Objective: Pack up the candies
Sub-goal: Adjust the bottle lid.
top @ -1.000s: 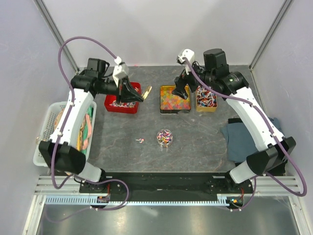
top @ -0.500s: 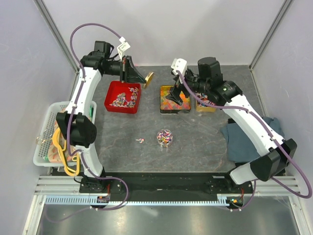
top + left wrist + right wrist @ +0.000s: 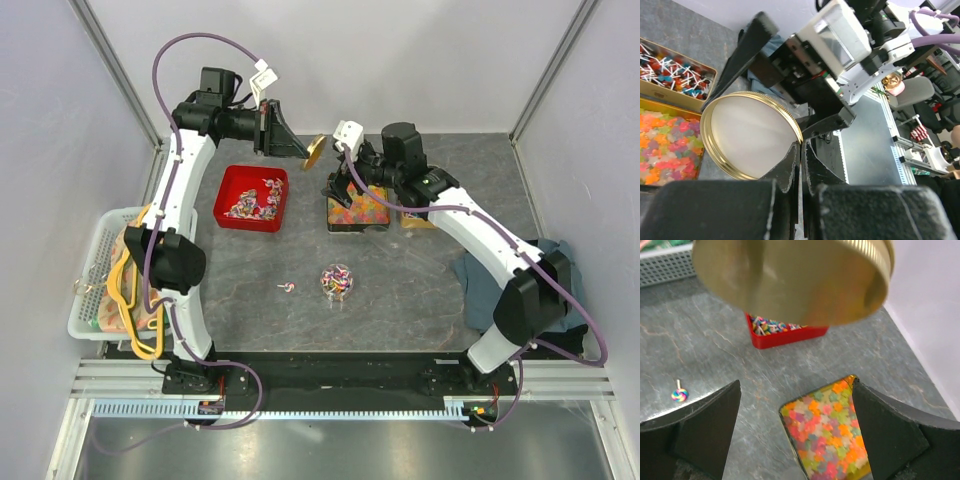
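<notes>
The candies (image 3: pixel 250 200) lie in a red bin (image 3: pixel 228 186) at the back left, and they also show in the right wrist view (image 3: pixel 771 325). More wrapped candies fill a small clear jar (image 3: pixel 337 281) mid-table. My left gripper (image 3: pixel 296 150) is shut on the rim of a gold jar lid (image 3: pixel 314 151), held in the air; in the left wrist view the fingers (image 3: pixel 790 165) pinch the lid's (image 3: pixel 747 135) edge. My right gripper (image 3: pixel 338 185) is open and empty just below the lid (image 3: pixel 790 280), above a tin of gummies (image 3: pixel 830 435).
A gold tin of star gummies (image 3: pixel 357 208) and a gold tin of lollipops (image 3: pixel 422 217) stand at the back. One lollipop (image 3: pixel 288 288) lies loose left of the jar. A white basket (image 3: pixel 88 290) stands at the left edge, a blue cloth (image 3: pixel 510 285) at the right.
My left arm lifted the gold lid up and to the right, away from the red bin. My right arm swung left to meet it, its gripper now under the lid.
</notes>
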